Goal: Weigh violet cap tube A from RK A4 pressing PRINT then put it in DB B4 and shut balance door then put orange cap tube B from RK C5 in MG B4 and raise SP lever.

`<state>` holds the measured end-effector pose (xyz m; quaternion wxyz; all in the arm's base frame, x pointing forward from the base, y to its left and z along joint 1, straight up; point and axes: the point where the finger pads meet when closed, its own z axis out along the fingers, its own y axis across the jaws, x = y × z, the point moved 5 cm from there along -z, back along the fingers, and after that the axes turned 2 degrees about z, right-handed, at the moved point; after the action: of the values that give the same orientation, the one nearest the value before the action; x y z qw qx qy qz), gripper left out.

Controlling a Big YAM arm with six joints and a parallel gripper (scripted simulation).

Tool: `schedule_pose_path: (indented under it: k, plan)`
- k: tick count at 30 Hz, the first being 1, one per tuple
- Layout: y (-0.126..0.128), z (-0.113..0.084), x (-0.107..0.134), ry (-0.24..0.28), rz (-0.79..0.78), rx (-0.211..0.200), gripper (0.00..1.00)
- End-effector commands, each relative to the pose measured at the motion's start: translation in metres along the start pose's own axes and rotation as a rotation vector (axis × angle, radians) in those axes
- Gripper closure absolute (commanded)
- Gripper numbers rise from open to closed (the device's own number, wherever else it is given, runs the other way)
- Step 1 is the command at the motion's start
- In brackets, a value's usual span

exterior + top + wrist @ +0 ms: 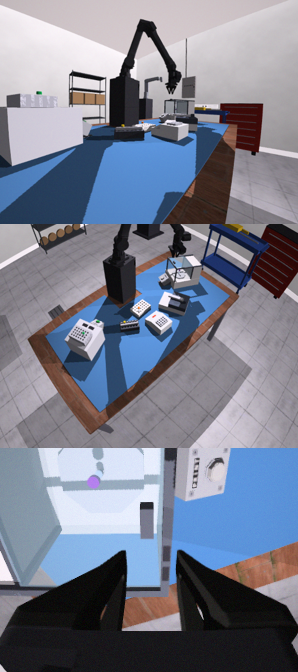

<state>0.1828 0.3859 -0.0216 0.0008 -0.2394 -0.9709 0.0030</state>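
The fingers [176,255] [170,93] stand partly apart with nothing between them, pointing down over the front side of the balance [186,283] [181,107] [168,523], at upper right in the top view. In the wrist view a small grey handle [174,262] [146,528] shows beyond the gap, just left of the glass box's dark edge. Tube A [179,270] [93,482], violet-capped, is on the pan [181,276] [112,503], at upper left in the wrist view. PRINT [162,278] [216,470] is at upper right there, outside the glass.

Farther out, toward the middle of the top view, come the SP [164,300] [190,126], the dry block [154,327] [177,133] and the rack [139,314] [150,126]. Tube B [138,308] [142,122], orange-capped, stands in the rack. Left of the dry block is the magnet block [130,329] [129,134], with a yellow cap [124,321] [123,126] on it. The mixer [90,348] [46,128] fills the left of the surface [138,352] [128,169], a green cap [83,333] [39,92] on its top.
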Motion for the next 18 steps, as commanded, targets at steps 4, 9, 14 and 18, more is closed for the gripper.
schedule_pose_path:
  k: [4,9,14,18]
  plan:
    - [0.024,-0.030,0.000,0.001,0.010,-0.062,0.70]
    - [0.011,-0.008,0.000,-0.001,0.010,-0.014,0.70]
    - [-0.014,0.018,0.000,0.000,-0.176,-0.006,1.00]
    - [-0.021,0.027,0.000,0.000,-0.310,-0.006,1.00]
